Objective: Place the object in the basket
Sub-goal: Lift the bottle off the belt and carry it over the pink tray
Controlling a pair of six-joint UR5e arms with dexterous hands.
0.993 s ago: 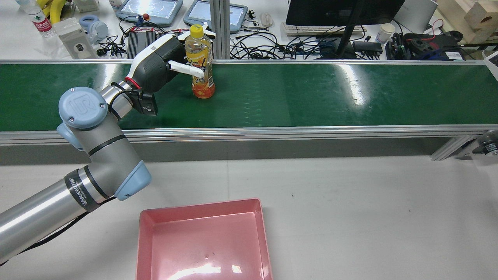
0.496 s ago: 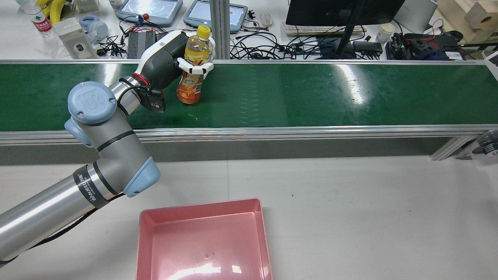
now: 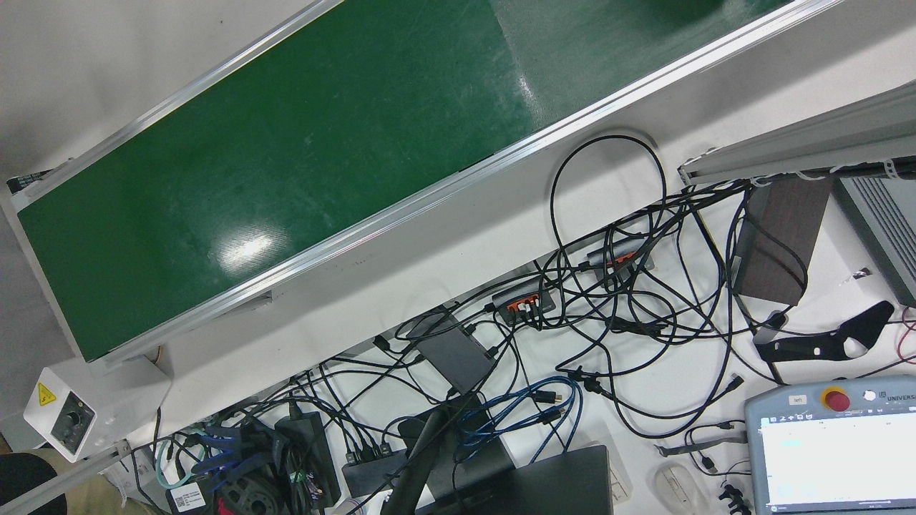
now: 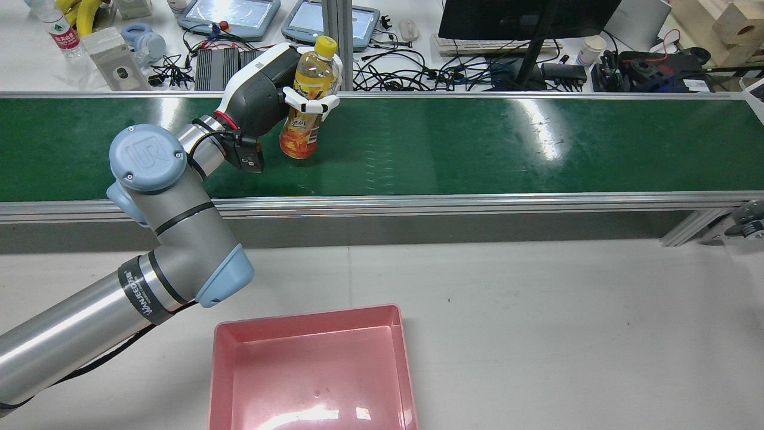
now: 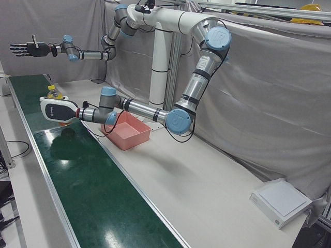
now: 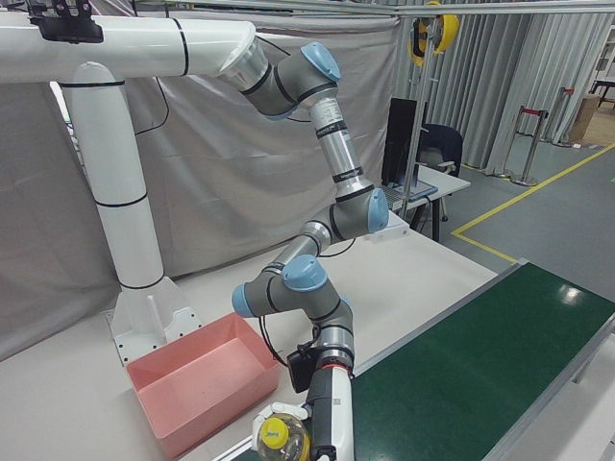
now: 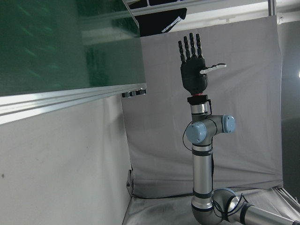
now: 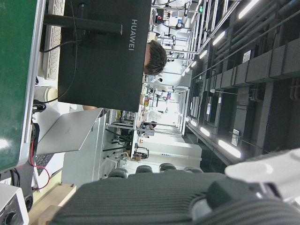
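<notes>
An orange-drink bottle (image 4: 298,136) with a yellow cap is tilted over the green conveyor belt (image 4: 477,143), its top leaning right. My left hand (image 4: 262,89) is shut on the bottle's middle, with white fingers wrapped around it. I cannot tell whether the base touches the belt. The left-front view shows the same hand (image 5: 54,110) and bottle (image 5: 53,93), as does the right-front view: hand (image 6: 327,423), bottle (image 6: 281,437). The pink basket (image 4: 304,318) sits empty on the white table, nearer than the belt. My right hand (image 5: 26,48) is raised beyond the belt's far end, open and empty.
Behind the belt lies a desk with tangled cables (image 3: 572,322), teach pendants (image 4: 233,15) and a black monitor (image 4: 525,18). A person's head (image 8: 154,56) shows beyond the monitor. A white box (image 5: 282,201) lies on the table's far corner. White tabletop (image 4: 567,328) lies right of the basket.
My left hand closed its fingers around the upright bottle and tilted it. Hand and bottle have since shifted slightly right, and the elbow has moved right.
</notes>
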